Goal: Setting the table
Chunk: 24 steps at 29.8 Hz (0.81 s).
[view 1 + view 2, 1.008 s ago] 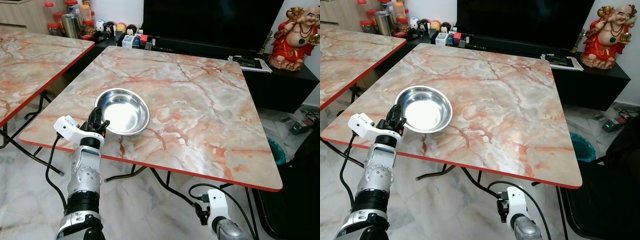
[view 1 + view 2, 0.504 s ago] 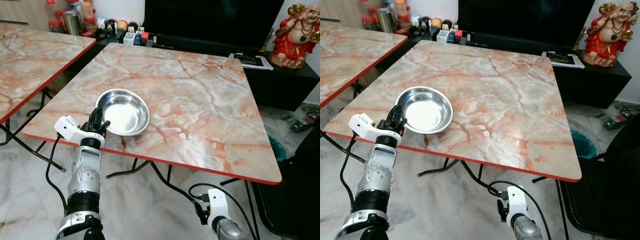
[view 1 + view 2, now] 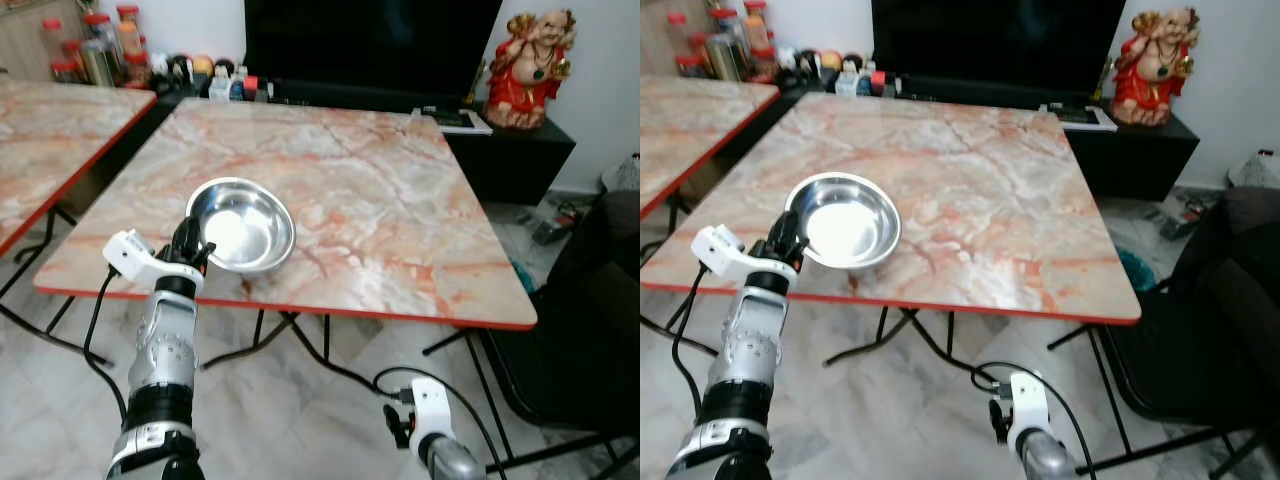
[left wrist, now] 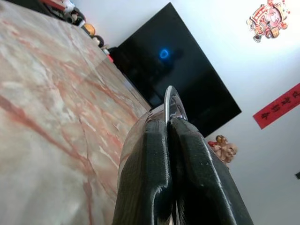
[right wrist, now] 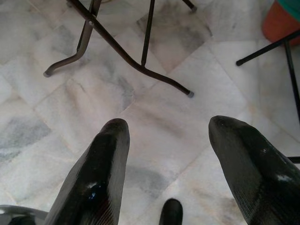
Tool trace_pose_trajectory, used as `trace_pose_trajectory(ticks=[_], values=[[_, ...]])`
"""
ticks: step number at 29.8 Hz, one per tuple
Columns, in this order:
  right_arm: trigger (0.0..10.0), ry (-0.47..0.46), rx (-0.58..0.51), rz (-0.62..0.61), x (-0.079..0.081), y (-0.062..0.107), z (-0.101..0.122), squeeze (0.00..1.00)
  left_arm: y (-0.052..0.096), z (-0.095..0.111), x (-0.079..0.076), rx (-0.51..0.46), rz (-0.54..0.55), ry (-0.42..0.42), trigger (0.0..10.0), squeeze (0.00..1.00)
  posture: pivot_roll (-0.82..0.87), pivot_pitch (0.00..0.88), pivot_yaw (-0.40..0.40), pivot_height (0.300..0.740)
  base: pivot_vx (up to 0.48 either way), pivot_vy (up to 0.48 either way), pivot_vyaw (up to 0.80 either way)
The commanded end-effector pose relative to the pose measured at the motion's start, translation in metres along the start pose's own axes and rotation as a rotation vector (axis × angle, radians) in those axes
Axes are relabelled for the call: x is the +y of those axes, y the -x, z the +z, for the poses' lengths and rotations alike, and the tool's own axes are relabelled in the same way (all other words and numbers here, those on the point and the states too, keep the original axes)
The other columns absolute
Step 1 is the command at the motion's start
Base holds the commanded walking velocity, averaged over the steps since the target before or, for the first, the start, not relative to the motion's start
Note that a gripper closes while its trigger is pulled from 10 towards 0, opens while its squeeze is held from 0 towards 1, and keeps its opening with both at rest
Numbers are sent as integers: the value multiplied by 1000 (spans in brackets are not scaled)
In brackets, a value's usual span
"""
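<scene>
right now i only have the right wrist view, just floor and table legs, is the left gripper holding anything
Observer: Yes, the left gripper is shut on the near-left rim of a steel bowl.
Operator: is the bowl on the table
Observer: No, it is held in the air above the marble table near the front-left corner, close to the red front edge.
Operator: anything on that table
Observer: No dishes; the marble surface is bare.
</scene>
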State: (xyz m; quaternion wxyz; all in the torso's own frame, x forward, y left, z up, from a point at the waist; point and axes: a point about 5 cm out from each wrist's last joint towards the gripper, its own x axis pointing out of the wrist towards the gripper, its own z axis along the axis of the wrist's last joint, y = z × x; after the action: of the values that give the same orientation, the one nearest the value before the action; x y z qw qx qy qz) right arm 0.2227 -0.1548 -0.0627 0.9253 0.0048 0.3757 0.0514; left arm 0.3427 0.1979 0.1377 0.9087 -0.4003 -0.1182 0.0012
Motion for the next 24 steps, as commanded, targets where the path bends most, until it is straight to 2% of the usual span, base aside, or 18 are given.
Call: trace_pose_trajectory(ticks=[1,12,16,24], values=[[10000,-1,-10,-23,-7,0,4,0,-4,0,-9,-1,-30,-5,10000,0,92,0,-57,740,0,0,0],[10000,5,-3,-20,-6,0,1,0,-3,-1,-11,-7,-37,-17,10000,0,90,0,-50,740,0,0,0],[10000,11,0,-19,-7,1,0,0,-5,-6,-15,29,-67,-26,10000,0,86,0,-42,740,0,0,0],[10000,-2,1,-27,-7,1,1,0,-4,-11,-18,39,-75,-17,10000,0,81,0,-41,740,0,0,0]])
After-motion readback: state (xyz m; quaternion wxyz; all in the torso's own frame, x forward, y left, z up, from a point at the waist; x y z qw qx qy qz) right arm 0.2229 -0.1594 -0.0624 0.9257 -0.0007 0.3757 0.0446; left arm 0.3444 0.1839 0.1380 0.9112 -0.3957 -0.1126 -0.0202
